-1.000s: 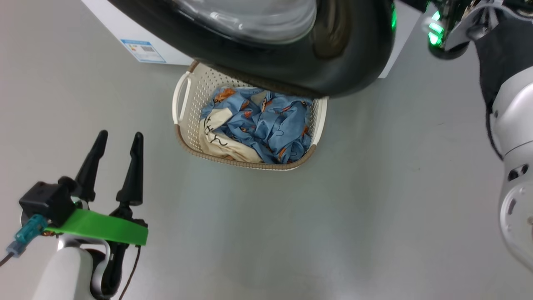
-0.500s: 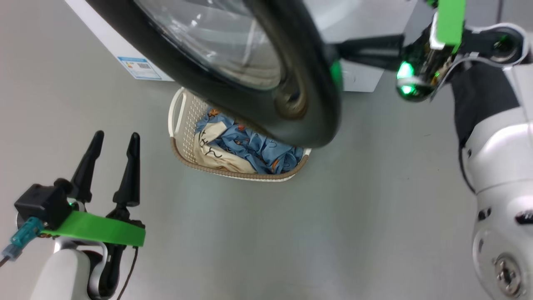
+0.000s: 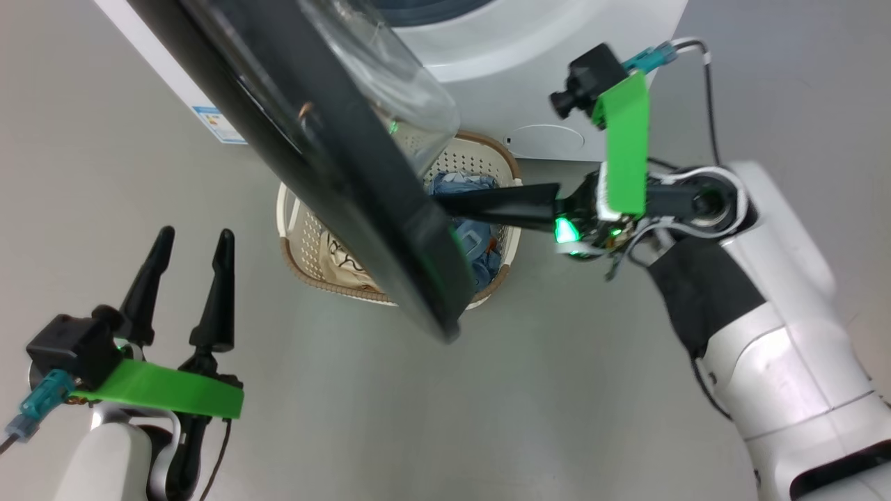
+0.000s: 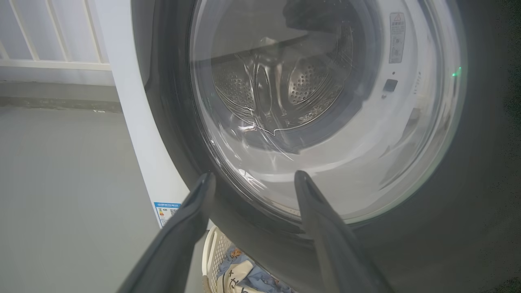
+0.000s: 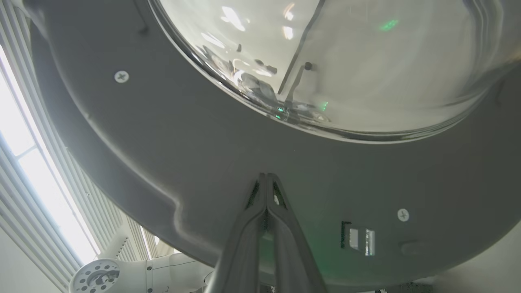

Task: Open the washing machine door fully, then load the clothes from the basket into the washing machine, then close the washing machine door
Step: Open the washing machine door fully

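The right fingers (image 3: pixel 501 206) are closed flat against each other with nothing between them. In the right wrist view these fingers (image 5: pixel 248 240) end at the matt grey inner face of the large round glossy black washing machine door (image 5: pixel 195 154), just under its bulging clear glass bowl; their tips look to be touching that face. In the head view the washing machine door (image 3: pixel 334 160) stands partly open, seen nearly edge-on, and hides the right fingers' tips behind its lower edge.

The left fingers (image 3: pixel 217 292) are spread wide and hold nothing. They hang over the grey floor (image 3: pixel 557 390), on the outer side of the door and well apart from it. Seen along the left fingers (image 4: pixel 179 236), the door's window (image 4: pixel 325 122) lies ahead, and the steel perforated drum shows through it.

The big white boxy washing machine (image 3: pixel 529 62) stands beyond both pairs of fingers, with a blue label sticker (image 3: pixel 219 125) on its lower front corner. The small cream-white perforated plastic basket (image 3: pixel 306 236) with a brown woven-look rim sits on the floor in front of it, directly below the right fingers and partly under the door. The light blue clothes (image 3: pixel 459 184) with cream parts lie inside the basket.
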Motion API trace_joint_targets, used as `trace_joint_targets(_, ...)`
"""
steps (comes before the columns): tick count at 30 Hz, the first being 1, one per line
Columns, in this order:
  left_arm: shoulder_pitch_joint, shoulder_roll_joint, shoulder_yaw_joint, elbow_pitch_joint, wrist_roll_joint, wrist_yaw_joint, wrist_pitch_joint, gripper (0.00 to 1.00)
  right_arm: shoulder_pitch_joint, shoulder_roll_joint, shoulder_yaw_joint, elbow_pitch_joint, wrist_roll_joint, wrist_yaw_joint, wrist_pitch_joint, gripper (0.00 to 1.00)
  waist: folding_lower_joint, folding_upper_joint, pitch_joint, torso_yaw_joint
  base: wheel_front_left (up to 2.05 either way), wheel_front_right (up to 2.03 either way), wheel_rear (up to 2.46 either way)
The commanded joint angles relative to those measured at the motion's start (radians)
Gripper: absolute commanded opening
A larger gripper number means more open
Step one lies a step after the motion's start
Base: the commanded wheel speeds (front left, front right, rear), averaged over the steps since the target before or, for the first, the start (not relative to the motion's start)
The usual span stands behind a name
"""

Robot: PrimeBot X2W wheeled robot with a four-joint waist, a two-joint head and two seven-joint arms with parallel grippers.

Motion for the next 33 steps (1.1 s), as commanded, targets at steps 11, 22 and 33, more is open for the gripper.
trace_joint_targets(11, 0.000, 0.031, 0.048, -0.025, 0.000, -0.002, -0.006, 1.00, 0.047, 0.032, 0.274, -0.126, 0.190, 0.002, -0.164, 0.00, 0.0000, 0.0000, -0.007, 0.012, 0.00, 0.00, 0.00)
trace_joint_targets(22, -0.001, 0.023, 0.056, -0.020, 0.005, -0.002, -0.006, 1.00, 0.032, 0.012, 0.439, -0.147, 0.308, 0.002, -0.256, 0.00, 0.0000, 0.0000, -0.014, 0.013, 0.00, 0.00, 0.00)
trace_joint_targets(33, 0.010, 0.029, 0.068, -0.008, 0.010, -0.002, -0.006, 1.00, 0.018, -0.104, 0.557, -0.243, 0.458, 0.002, -0.402, 0.00, 0.0000, 0.0000, -0.053, -0.001, 0.00, 0.00, 0.00)
